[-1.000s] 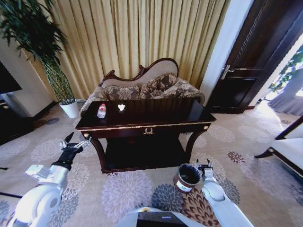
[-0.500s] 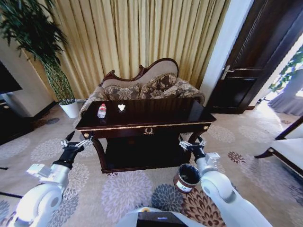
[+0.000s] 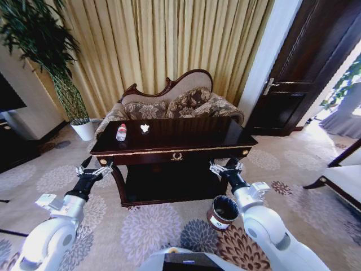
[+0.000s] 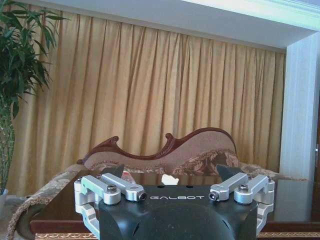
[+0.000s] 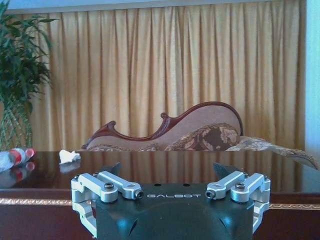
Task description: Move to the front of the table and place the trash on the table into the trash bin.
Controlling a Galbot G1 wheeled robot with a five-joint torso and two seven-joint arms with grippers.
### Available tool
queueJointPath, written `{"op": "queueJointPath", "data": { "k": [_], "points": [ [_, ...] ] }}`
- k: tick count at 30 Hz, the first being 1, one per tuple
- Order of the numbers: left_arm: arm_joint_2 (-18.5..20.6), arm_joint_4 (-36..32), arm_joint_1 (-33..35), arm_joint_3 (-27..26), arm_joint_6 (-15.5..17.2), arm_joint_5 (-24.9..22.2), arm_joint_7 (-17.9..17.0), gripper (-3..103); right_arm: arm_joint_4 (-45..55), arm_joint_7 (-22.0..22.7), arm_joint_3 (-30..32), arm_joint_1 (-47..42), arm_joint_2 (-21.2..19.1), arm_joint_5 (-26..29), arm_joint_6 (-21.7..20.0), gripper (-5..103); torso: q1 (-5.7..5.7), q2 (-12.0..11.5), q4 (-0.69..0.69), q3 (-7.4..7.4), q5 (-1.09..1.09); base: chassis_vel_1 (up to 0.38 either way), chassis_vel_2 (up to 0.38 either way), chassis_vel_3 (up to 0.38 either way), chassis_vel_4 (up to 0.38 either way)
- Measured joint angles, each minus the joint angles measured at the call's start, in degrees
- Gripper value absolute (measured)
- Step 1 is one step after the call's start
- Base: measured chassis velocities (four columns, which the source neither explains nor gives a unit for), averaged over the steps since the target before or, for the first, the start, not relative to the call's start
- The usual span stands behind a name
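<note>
**Both pincers up at the front of the tabletop, nothing grabbed**

So the robot is sitting in front of the big dark glossy wooden tabletop (image 3: 186,132) with the gold trim and the gold emblem on the drawer. The left pincer (image 3: 92,171) is hanging just off the table's front left corner, fingers spread wide apart and holding nothing. The right pincer (image 3: 225,167) is doing the same thing near the front right leg, also spread open and empty.

The trash is sitting past the left pincer, up on the far left part of the tabletop: a clear plastic water bottle with a red cap (image 3: 120,132) is lying there, and a small white crumpled paper wad (image 3: 145,128) is resting near it, a bit further toward the middle. From the right wrist camera the bottle (image 5: 15,156) and the wad (image 5: 68,156) are both showing well off to one side of that pincer, reflecting in the polished top. From the left wrist camera the wad (image 4: 170,179) is sitting pretty much straight ahead between the open fingers.

The small round dark-brown trash bin with the black liner and white label (image 3: 223,212) is standing on the patterned carpet just below the right pincer, right beside that arm.
</note>
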Motion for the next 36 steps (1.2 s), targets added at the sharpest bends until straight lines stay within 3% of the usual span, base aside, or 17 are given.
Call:
{"op": "queueJointPath", "data": {
  "k": [18, 36],
  "points": [
    [-0.2, 0.3, -0.3, 0.2, 0.6, 0.4, -0.2, 100, -1.1, 0.7, -0.8, 1.7, -0.7, 0.8, 0.3, 100, 0.0, 0.0, 0.01, 0.01, 0.0, -0.038, 0.035, 0.038, -0.032],
    [0.5, -1.2, 0.3, -0.8, 2.5, 4.7, -1.2, 100, -1.5, 1.1, -2.4, 3.4, -2.0, 1.2, 0.0, 100, 0.0, 0.0, 0.01, 0.01, 0.0, -0.037, 0.04, 0.042, -0.036]
  ]
}}
